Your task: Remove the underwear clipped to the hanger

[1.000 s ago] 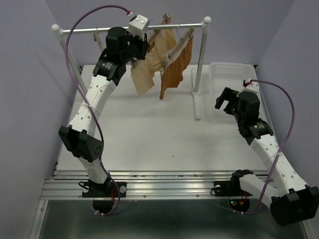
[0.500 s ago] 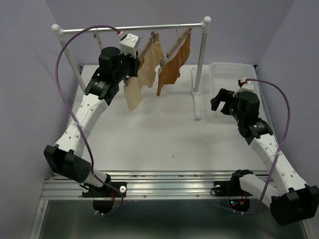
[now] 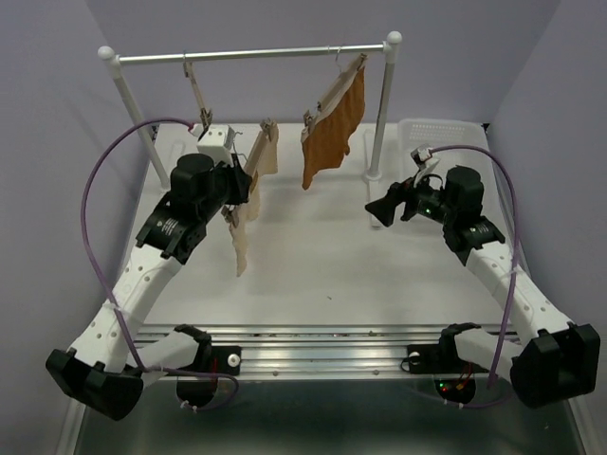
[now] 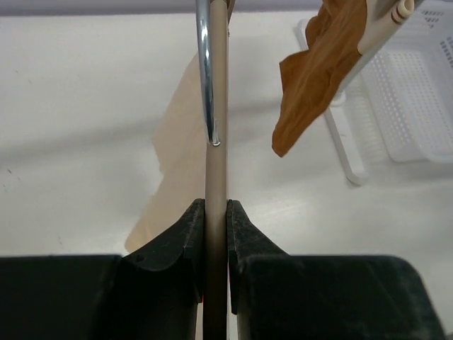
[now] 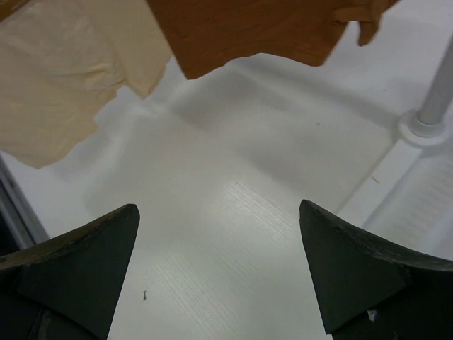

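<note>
Left fingers (image 4: 170,251) clamped shut on the slim light-wood bar hanger (image 4: 218,185).
Pale beige cloth underwear (image 4: 177,163) hangs just beyond them; right fingers (image 5: 71,269) spread wide, empty.

The white table (image 3: 313,261) carried a clothes rack (image 3: 285,53) on its feet, with a white plastic basket (image 3: 417,131) in the far right corner.

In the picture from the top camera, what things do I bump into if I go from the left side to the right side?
empty wooden hanger → underwear → orange-brown garment → right gripper → white basket
</note>
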Motion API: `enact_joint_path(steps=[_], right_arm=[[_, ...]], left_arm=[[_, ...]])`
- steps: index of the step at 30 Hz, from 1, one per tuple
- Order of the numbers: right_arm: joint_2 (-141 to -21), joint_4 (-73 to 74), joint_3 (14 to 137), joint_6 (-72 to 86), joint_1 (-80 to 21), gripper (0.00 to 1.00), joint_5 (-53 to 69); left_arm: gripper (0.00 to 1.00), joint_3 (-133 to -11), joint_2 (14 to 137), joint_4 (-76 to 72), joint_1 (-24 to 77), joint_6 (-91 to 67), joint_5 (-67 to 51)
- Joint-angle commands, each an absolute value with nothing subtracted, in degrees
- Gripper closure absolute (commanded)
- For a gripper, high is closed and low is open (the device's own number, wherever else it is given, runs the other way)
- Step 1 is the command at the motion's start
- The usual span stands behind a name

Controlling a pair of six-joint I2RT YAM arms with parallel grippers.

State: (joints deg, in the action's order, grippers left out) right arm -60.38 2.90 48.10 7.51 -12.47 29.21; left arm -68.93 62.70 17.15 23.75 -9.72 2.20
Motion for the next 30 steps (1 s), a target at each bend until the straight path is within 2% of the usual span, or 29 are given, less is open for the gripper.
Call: enact_joint_path(steps=[1,5,7,14,26,30], right_arm=[[-63.71,-4.66,52.64,0.8,-13.53,0.0,49.21],[-68.46,-0.11,57.73,-10.32,-18.61,0.0,54.04],[-71.62,7.19,62.11,-17.44,-19.42,0.0,57.72],[-79.1,9.31,71.98,-13.36,-20.13,0.0,63.63],[-81.39,18.89,76.29,-21.35,-20.13,0.0,75.5],[-82.88,21.0,78.21,-21.89,-20.13,0.0,78.74]], left_arm=[[1.0,-64.88,52.95,21.78,24.96,-17.04,-0.77],[1.0,-58.9,45.2,24.95,25.13,-15.04,-11.22],[1.0,-57.23,43.95,27.67,25.14,-13.02,-19.19],[1.0,-53.71,39.21,26.72,25.05,-8.45,-33.47],[1.0,-51.33,35.16,24.88,25.22,-4.05,-40.42],[1.0,-52.38,34.63,25.49,25.22,-3.52,-39.55]])
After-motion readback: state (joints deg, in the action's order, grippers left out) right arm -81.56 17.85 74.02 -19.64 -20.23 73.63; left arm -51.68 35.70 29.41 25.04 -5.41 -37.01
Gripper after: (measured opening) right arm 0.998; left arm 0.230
